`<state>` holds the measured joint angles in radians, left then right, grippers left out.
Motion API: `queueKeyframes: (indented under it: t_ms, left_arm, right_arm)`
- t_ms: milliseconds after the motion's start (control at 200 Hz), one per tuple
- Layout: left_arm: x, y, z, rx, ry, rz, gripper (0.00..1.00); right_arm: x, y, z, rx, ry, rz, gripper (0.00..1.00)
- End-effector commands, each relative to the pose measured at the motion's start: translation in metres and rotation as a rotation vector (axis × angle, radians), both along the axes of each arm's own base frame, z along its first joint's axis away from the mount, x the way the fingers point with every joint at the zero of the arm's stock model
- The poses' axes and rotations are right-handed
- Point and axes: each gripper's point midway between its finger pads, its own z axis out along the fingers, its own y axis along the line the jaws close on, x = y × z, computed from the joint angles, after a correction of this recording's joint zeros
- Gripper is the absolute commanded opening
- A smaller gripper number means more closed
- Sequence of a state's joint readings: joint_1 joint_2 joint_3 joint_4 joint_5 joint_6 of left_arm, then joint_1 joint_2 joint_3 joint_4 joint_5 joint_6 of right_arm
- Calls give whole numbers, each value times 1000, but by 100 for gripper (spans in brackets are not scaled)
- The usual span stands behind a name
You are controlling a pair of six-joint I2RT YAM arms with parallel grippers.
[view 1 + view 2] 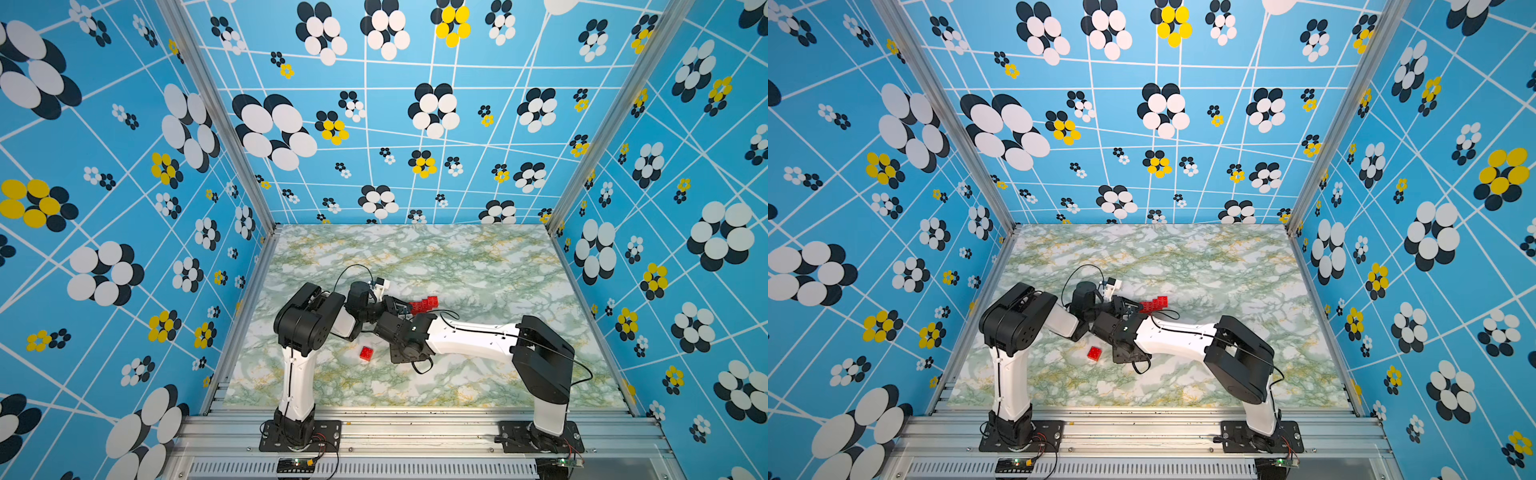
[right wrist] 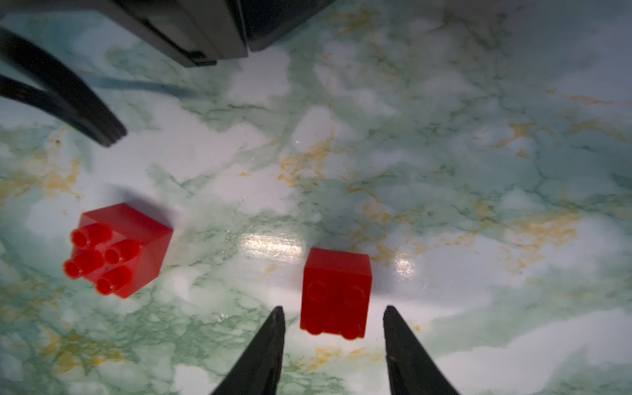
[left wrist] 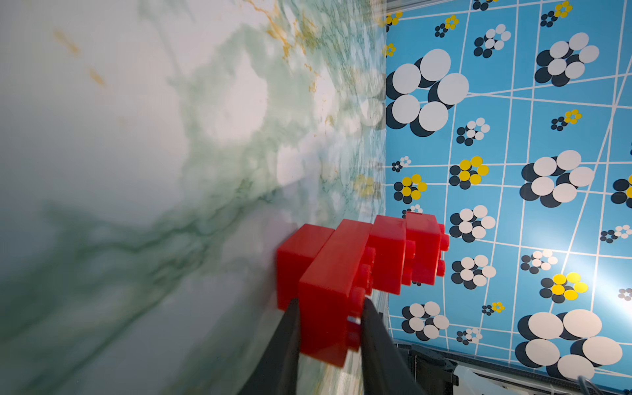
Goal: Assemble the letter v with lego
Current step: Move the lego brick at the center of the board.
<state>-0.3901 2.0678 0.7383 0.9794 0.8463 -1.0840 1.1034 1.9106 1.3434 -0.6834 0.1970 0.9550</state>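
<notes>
Red brick (image 2: 336, 294), right wrist view only

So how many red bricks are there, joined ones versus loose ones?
Joined in the stepped piece, gripped by the left tool: 4
Loose on the table: 2, brick one at the right tool, brick two beside it
Total: 6

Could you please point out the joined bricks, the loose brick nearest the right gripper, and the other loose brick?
Joined bricks (image 3: 328, 263): left wrist view, long brick's smooth side.
Nearest loose brick (image 2: 337, 304): right wrist view, studded top.
Other loose brick (image 2: 136, 222): right wrist view, smooth side.
</notes>
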Motion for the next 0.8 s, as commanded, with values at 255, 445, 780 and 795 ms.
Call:
queueKeyframes:
  t_ms: [255,445,780,795]
  left_arm:
    - [-7,11,-15,48,47,14,24]
    - [-8,12,-15,48,47,16,24]
    - [-8,11,-16,43,47,20,24]
    - [-8,12,-16,43,48,20,25]
  right_arm:
    - [4,-12,-22,-21,41,-50,48]
    - [4,-7,-30,-23,60,-33,43]
    - [10,-45,-11,-70,34,-57,31]
    - [11,-48,-9,-72,32,-57,31]
